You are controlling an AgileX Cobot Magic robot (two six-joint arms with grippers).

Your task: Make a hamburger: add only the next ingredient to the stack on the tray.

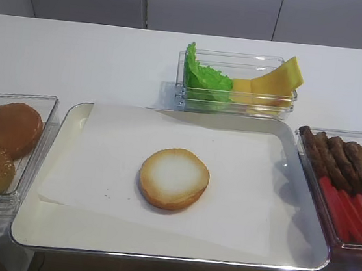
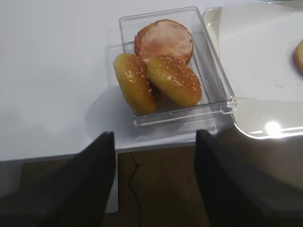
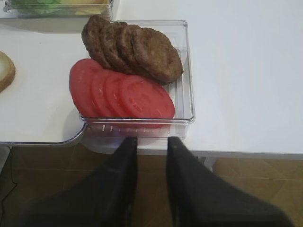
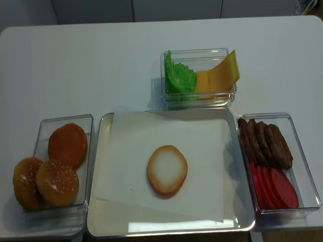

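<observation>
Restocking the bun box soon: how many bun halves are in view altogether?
4. One lies cut face up on the tray; three sit in the left box: a smooth one behind two seeded ones. Others could hide underneath.

White counter point(image 4: 101, 65) carries metal tray point(image 4: 96, 212) centre; three clear containers: left point(image 4: 40, 123), back point(image 4: 199, 54), right point(image 4: 303, 166).
</observation>
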